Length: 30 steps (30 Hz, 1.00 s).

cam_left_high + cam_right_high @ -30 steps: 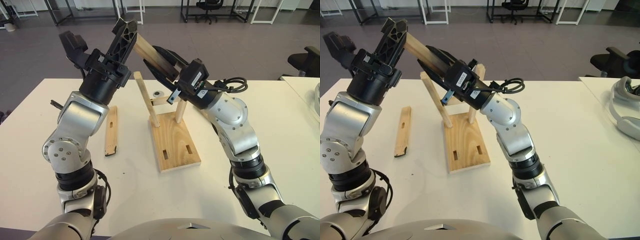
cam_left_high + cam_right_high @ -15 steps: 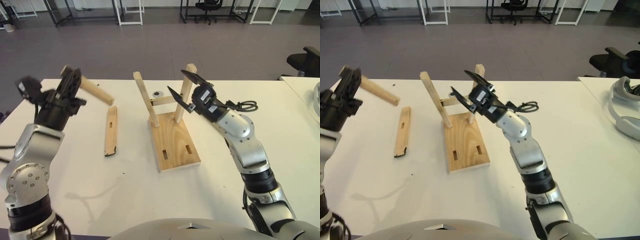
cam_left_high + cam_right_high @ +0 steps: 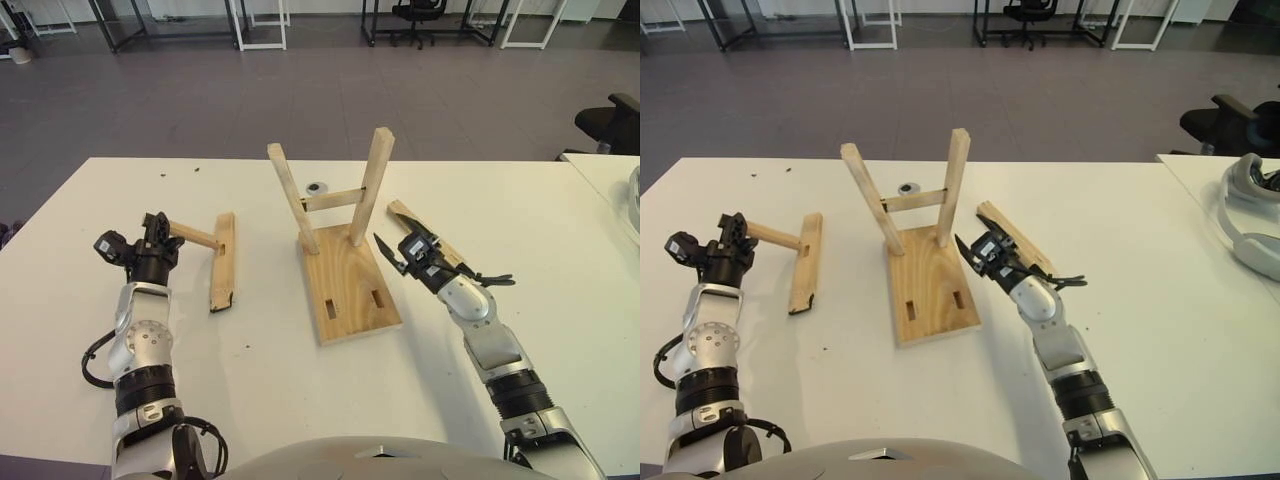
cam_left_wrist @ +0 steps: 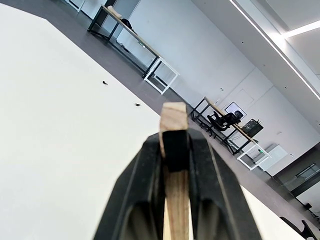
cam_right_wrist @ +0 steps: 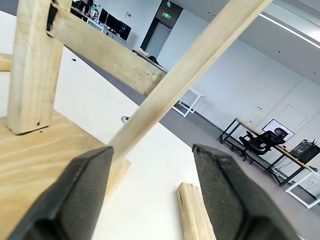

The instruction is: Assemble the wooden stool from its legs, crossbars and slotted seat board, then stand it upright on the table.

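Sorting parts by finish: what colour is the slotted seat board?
The seat board is pale natural wood with visible grain, clearest in the left eye view.

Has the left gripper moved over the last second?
Yes. The left gripper, shut on a wooden crossbar, has dropped from above the standing legs to a little above the table, ending left of the loose leg.

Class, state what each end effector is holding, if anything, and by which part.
The left end effector is shut on one end of a short crossbar; the right end effector is open and holds nothing.
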Available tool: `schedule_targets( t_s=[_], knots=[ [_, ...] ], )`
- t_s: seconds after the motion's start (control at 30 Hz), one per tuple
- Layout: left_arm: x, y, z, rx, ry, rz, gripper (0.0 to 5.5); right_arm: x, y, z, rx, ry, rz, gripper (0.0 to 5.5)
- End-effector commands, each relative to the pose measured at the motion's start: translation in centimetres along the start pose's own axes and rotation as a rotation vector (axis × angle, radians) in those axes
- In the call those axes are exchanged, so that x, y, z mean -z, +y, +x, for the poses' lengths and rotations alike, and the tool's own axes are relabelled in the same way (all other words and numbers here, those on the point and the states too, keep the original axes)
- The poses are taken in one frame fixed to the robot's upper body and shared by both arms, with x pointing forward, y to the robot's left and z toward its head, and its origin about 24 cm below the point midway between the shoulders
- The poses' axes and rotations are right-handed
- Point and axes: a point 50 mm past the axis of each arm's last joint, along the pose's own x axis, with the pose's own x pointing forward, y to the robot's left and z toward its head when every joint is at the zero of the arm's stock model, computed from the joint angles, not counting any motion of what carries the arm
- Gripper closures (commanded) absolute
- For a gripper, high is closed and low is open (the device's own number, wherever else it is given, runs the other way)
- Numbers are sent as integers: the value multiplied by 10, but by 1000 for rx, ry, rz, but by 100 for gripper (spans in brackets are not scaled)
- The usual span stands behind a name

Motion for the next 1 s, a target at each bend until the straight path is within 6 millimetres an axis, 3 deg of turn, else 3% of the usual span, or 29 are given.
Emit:
schedule_targets(
  t_s=[0.03,0.37,0.5,0.63,0.8,0.9,1.0],
  knots=[
    [4,-3,3,-4,-4,5,510,1,3,3,-6,-6,-4,258],
    [30,21,-15,-161,178,103,510,3,4,4,-10,-3,-21,258],
    [33,34,-34,-308,286,172,510,3,4,3,-18,-6,-60,258],
    [33,43,-48,-371,404,359,509,3,1,5,-20,-10,-91,258],
    [22,43,-44,-290,506,692,508,1,-4,11,-34,-29,-161,258],
    [30,48,-47,-251,592,820,509,1,-3,13,-50,-41,-200,258],
    [46,65,-63,-272,670,851,509,0,-3,14,-48,-47,-214,258]
  ],
)
